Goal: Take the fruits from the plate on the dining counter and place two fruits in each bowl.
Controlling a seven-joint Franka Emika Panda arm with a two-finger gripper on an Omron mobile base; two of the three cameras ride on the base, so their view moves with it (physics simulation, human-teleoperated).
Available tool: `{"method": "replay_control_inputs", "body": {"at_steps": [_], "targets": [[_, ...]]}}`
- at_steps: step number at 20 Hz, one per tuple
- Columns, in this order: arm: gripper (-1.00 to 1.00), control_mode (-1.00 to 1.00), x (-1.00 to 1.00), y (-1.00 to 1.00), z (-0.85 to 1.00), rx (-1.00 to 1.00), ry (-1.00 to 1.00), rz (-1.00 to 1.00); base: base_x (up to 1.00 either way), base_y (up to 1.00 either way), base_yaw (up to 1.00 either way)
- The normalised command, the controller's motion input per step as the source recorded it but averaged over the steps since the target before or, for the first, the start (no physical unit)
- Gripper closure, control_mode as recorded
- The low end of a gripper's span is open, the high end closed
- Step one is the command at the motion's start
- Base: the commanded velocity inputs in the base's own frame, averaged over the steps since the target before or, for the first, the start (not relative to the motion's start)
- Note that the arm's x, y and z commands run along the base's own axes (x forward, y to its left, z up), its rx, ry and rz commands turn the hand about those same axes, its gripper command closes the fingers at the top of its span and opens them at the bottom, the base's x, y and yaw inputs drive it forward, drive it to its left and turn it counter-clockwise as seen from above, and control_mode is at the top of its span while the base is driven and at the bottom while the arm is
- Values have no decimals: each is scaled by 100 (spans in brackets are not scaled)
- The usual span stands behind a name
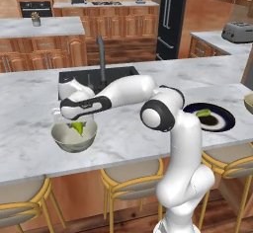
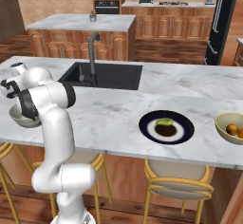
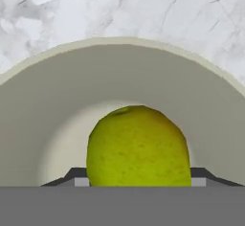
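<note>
The gripper (image 3: 138,184) pinches the green pear (image 3: 138,146) over the left bowl (image 1: 74,139) on the dining counter (image 1: 29,113) — beyond, a yellow-green fruit (image 2: 164,122) lies on the plate (image 2: 187,123); two orange fruits (image 2: 232,129) fill the far bowl (image 2: 221,126).

Base cams flanking; hand cam close

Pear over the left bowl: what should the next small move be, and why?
Probably lower the pear further into the bowl before letting go. The gripper holds the green pear inside the left bowl, low between its walls, so a release should drop it in.
</note>
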Motion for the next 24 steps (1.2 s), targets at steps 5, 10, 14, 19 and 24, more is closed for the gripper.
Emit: {"method": "replay_control_inputs", "body": {"at_steps": [5, 10, 14, 19, 24], "targets": [[100, -100, -5, 10, -21, 4, 0, -14, 0, 0, 0], [100, -100, -1, 9, -24, 3, 0, -13, 0, 0, 0], [100, -100, -2, 6, -19, 4, 0, -11, 0, 0, 0], [-100, -100, -2, 2, -3, 6, 0, -5, 0, 0, 0], [-100, -100, -19, 0, 5, 11, 0, 0, 0, 0, 0]]}}
